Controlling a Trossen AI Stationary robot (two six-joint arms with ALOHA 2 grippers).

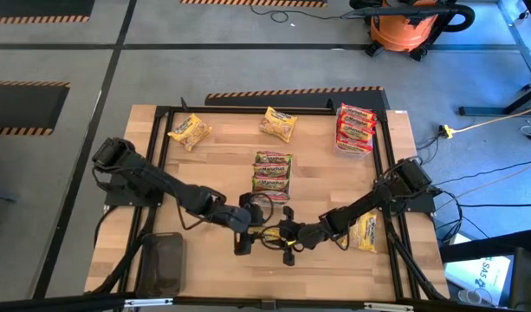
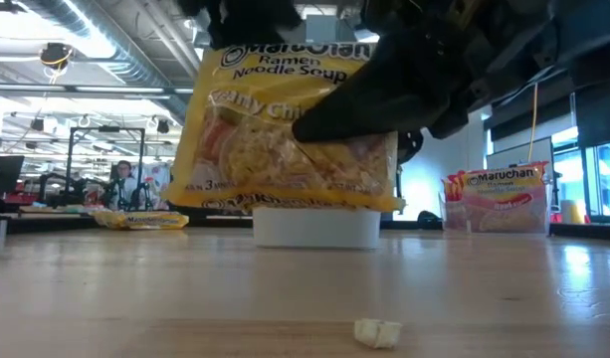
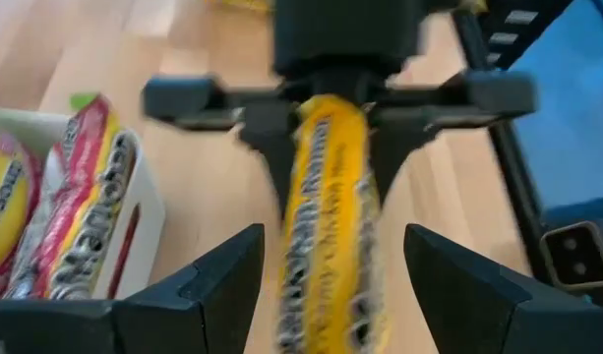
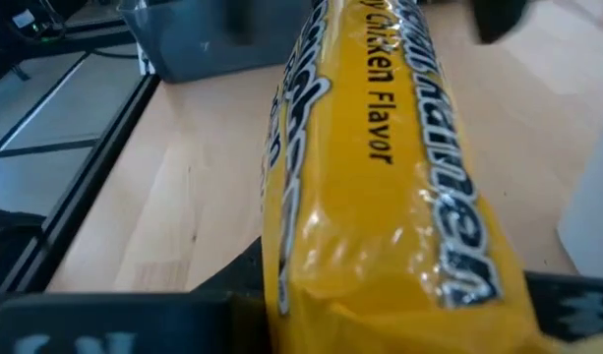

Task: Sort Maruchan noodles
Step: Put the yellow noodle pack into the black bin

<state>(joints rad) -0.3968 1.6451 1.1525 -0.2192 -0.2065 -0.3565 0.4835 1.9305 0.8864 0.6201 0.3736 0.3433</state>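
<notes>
The yellow Maruchan packet [image 1: 269,234] you are handling hangs lifted off the worktop [image 1: 213,269] near the middle of its front edge, standing upright with its printed face toward the low camera. You have the right gripper [image 1: 287,236] clamped on it: its fingers pinch the wrapper from one side, and the packet fills that wrist's view. Your left gripper [image 1: 245,227] faces it from the other side with its fingers [image 3: 198,290] spread apart, the packet's edge sitting between them without either one visibly touching it. Around you, count the other packets: two loose yellow ones near the back edge, one toward the back left corner [image 1: 189,132] and one at the back middle [image 1: 278,124]; a white tray [image 1: 271,198] in the middle of the worktop holding a stack of green-edged packets [image 1: 272,172], whose exact number you cannot tell; a second stack of red packets [image 1: 355,127] at the back right corner, again too tight to count; and one more yellow packet [image 1: 366,232] lying by the right edge under the right arm. A dark tray [image 1: 164,260] sits at the front left corner. The white tray stands just behind the lifted packet, close enough to show directly below it in the low view. A small pale crumb [image 2: 377,332] lies on the wood near the front edge.
</notes>
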